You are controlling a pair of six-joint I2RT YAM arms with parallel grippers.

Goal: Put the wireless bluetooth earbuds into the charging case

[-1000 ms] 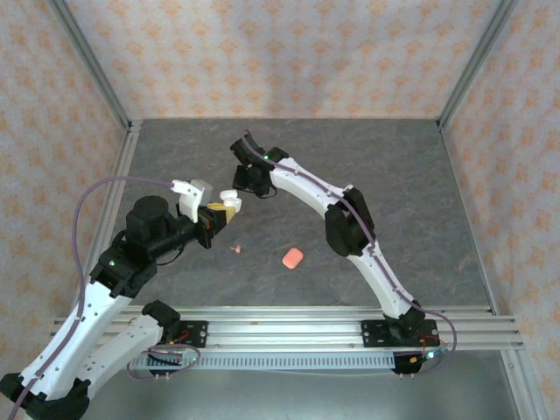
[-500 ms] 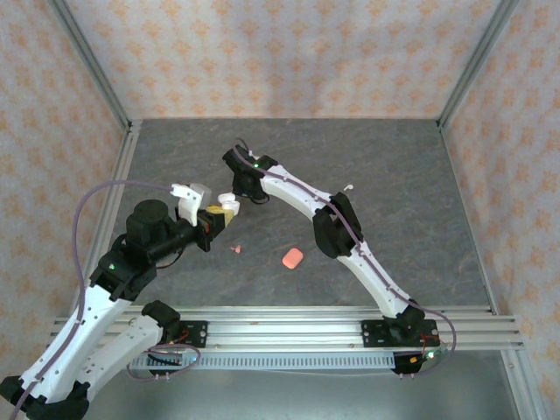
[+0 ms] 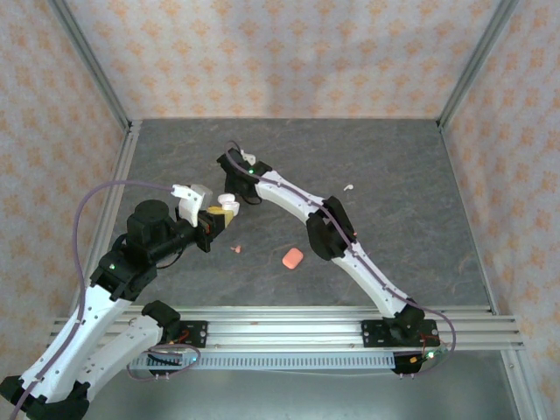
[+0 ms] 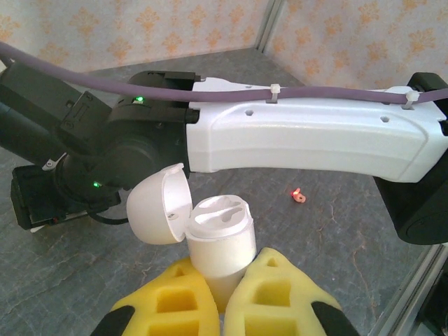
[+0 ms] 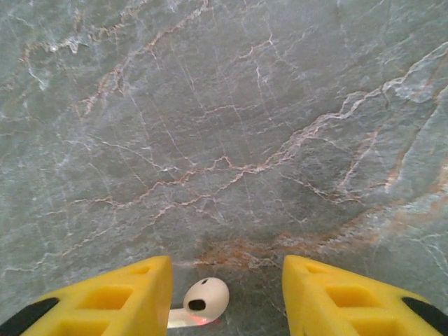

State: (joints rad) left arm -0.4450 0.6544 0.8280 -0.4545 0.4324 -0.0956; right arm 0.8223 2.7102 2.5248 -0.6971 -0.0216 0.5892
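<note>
Over the grey marbled bench (image 5: 224,105) the right claw (image 5: 225,271) is spread wide, gripping nothing. A white plastic charging case (image 4: 220,234), lid flipped open, is clamped in the left claw (image 4: 224,283). A whitish stemmed earbud (image 5: 204,297) is seen between the right claw's fingers.

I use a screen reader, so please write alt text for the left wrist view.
The left claw grips an open white charging case, lid flipped to the left. Behind it the right arm crosses the view above a grey table, where a pink earbud lies.
</note>
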